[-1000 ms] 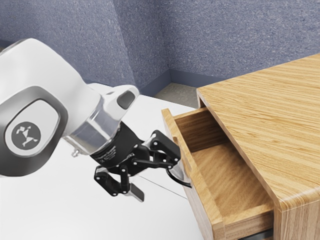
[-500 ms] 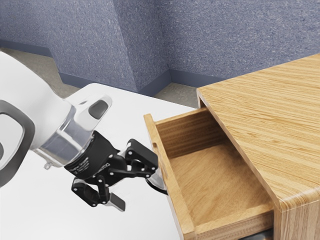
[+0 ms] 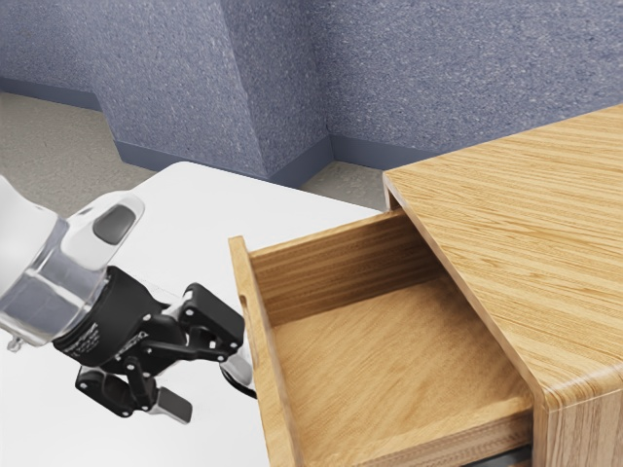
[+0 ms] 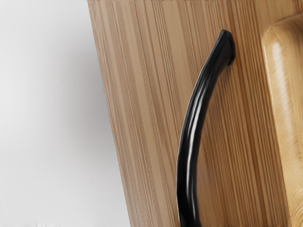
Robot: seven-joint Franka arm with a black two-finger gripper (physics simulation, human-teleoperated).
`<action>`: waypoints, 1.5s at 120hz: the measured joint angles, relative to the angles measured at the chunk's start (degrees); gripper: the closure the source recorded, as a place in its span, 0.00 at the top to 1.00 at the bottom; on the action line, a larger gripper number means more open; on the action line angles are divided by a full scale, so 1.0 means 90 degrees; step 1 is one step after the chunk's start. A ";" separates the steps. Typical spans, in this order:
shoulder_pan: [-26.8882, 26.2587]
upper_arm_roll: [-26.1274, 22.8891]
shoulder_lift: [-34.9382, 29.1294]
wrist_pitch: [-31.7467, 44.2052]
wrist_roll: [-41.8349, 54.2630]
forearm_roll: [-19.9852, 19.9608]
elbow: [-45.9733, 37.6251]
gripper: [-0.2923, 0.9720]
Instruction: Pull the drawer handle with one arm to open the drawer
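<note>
Drawer standing well open, tool at the handle.
The tool [image 3: 204,387] is hanging over the white counter [image 3: 209,199] with its fingers spread, the upper one seemingly hooking the black handle [image 3: 245,382] rather than pinching it. The drawer [image 3: 251,321] is projecting far out of the cabinet [image 3: 526,224]. Opening is judged largely done, with little travel remaining.

Setting: simulated indoor room, office-like. Evidence: speckled blue-grey walls [image 3: 438,68], dark skirting board [image 3: 195,163], beige floor [image 3: 49,136], white surface [image 3: 195,204], light wood cabinet [image 3: 516,224] with drawer [image 3: 389,341].
</note>
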 joint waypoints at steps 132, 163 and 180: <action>-0.0016 0.0785 -0.1218 -0.0479 0.0020 0.0445 -0.0862 0.76; 0.0040 0.0832 -0.1636 -0.0607 0.0004 0.0523 -0.1111 0.76; 0.0083 0.0872 -0.1900 -0.0689 -0.0017 0.0582 -0.1254 0.77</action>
